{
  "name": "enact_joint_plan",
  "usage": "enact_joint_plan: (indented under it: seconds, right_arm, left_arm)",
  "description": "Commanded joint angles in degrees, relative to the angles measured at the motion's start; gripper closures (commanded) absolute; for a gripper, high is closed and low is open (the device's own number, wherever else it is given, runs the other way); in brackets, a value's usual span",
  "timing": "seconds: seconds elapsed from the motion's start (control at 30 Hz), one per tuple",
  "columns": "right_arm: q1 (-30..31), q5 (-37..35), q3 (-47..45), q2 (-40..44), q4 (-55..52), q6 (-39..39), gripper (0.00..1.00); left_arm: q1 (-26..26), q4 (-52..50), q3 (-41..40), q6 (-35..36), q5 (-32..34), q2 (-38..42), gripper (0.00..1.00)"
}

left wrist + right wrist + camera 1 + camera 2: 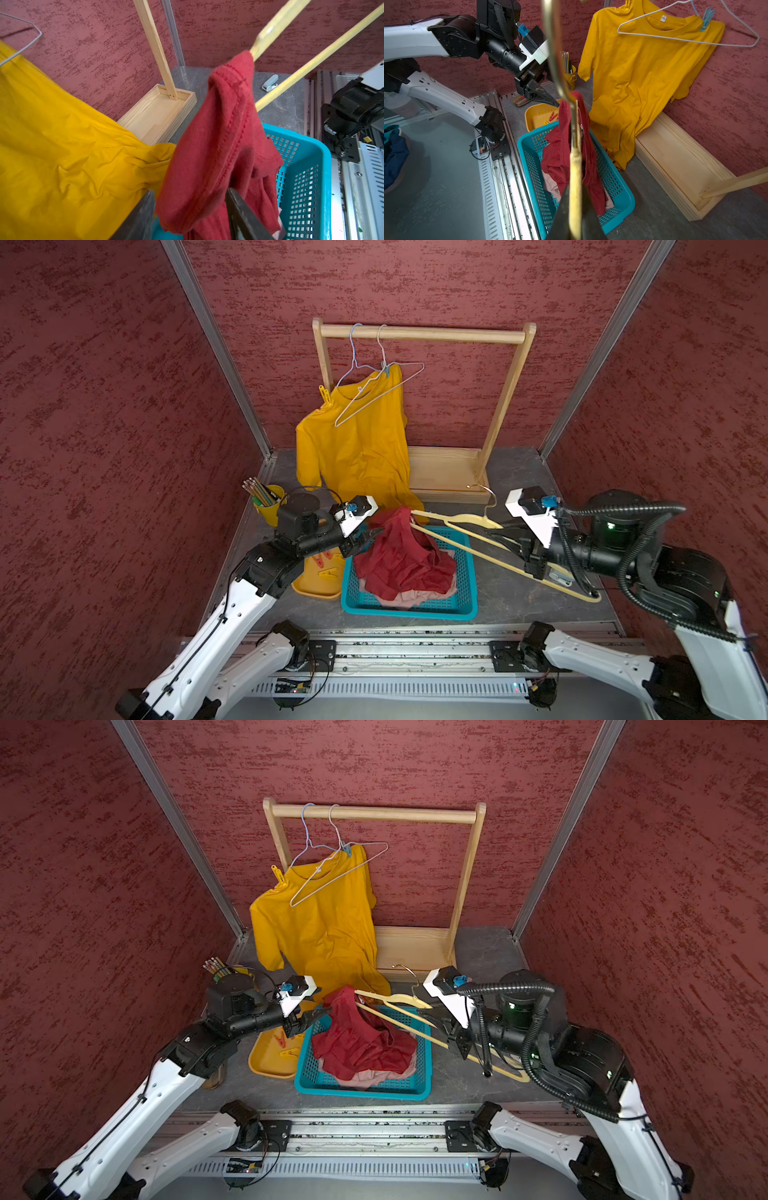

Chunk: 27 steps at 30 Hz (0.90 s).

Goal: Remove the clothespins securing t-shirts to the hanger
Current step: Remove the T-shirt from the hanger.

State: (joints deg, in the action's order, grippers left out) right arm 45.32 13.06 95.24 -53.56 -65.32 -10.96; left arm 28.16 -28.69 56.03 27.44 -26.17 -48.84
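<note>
left gripper: jaws stood apart, red cloth hung loose between the fingers, not pinched
right gripper: clamped tight on the cream hanger, held it high, right of the basket
rack: wooden, stood at back wall
mustard t-shirt: hung from rack on blue wire hanger, hem reached the table
basket: blue, mid table, between the two arms
red t-shirt: one end draped over cream hanger's tip, rest heaped in basket
cream hanger: slanted from right gripper toward left gripper
pink t-shirt: lay in basket under the red one
tray: yellow, just beside basket on left arm's side
white wire hanger: bare, hung on rack in front of mustard shirt
pencil cup: yellow, behind left arm
clothespins: red and yellow ones lay loose in tray
yellow peg: pinned on one shoulder of mustard shirt
blue peg: pinned on the other shoulder, at the hanger
pale stapler: lay on bare table near right arm
</note>
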Motion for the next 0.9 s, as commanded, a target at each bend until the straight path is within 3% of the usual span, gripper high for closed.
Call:
enact_joint_plan:
  seconds: [0.0,0.17,0.37,0.5,0.63,0.77,0.87]
  right_arm:
    - [0.28,0.85,0.04,-1.81,2.75,0.89,1.00]
    - [0.29,-2.13,-0.97,-4.43,1.31,0.33,1.00]
    - [0.29,0.34,-1.52,-5.36,2.75,0.22,1.00]
    - [0.29,-0.29,-1.65,-5.72,2.07,0.06,1.00]
    - [0.29,-1.61,-1.39,-4.86,1.60,0.06,1.00]
    - [0.30,-3.27,-1.21,-3.52,0.84,-0.10,1.00]
    - [0.29,-3.57,-0.98,-2.89,0.25,-0.15,1.00]
  left_arm:
    - [-0.46,1.95,-0.42,-1.42,-6.67,-0.74,0.44]
    - [0.11,5.30,-1.91,-4.95,-10.21,-1.92,0.43]
    - [2.22,8.70,-2.01,-8.75,-6.66,-6.25,0.44]
    - [3.37,7.63,0.18,-8.86,-6.24,-10.07,0.68]
    - [3.41,6.98,0.17,-8.66,-4.56,-11.10,0.80]
    - [2.75,6.04,-1.32,-8.28,-2.52,-10.06,1.00]
    - [1.08,5.08,-2.95,-8.43,-2.28,-8.55,1.00]
